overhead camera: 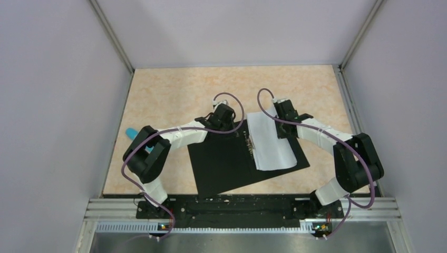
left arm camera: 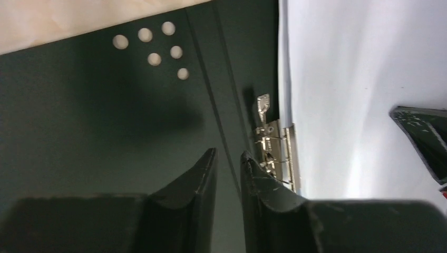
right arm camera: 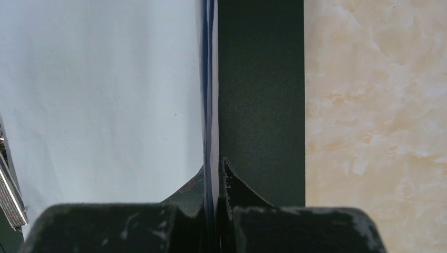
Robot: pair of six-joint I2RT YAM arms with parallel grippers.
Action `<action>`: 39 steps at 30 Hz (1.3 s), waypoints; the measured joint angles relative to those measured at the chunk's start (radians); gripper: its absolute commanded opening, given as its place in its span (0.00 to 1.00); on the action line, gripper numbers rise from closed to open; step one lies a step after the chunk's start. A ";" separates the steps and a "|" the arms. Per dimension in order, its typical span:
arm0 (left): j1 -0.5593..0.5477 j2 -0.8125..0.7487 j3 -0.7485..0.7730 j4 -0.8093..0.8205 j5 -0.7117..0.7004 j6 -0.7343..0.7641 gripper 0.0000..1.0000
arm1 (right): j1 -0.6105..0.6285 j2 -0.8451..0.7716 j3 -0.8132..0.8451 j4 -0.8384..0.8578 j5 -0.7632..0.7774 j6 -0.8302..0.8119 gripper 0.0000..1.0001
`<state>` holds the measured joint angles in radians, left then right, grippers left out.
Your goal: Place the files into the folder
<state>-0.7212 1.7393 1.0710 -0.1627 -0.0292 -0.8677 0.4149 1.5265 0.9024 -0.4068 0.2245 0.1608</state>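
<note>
The folder lies open on the table, black inside up, with its metal spine clip in the middle. The files, white sheets, lie on its right half, bowed up a little. My right gripper is shut on the right edge of the files; in the right wrist view my gripper pinches the sheet edges above the black folder cover. My left gripper is low over the folder's spine; in its wrist view the gripper is empty, with a narrow gap, just left of the clip.
A light blue object lies at the table's left edge beside the left arm. Grey walls close in on the left, right and back. A metal rail runs along the near edge. Beige tabletop shows right of the folder.
</note>
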 measured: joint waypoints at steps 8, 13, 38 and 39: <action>0.002 0.127 0.096 -0.102 0.006 0.056 0.06 | -0.001 0.005 -0.013 0.016 -0.045 0.037 0.00; 0.013 0.234 0.239 -0.149 0.044 0.094 0.01 | 0.000 -0.013 -0.032 0.020 -0.078 0.069 0.00; 0.177 0.377 0.483 -0.326 0.243 0.290 0.00 | 0.158 -0.034 -0.041 0.035 -0.055 0.209 0.00; 0.178 0.355 0.458 -0.331 0.241 0.292 0.00 | 0.159 -0.045 -0.047 0.045 -0.051 0.192 0.00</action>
<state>-0.5434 2.0945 1.5288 -0.4938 0.2119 -0.5755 0.5735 1.4818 0.8551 -0.3614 0.1730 0.3531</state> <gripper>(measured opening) 0.010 0.004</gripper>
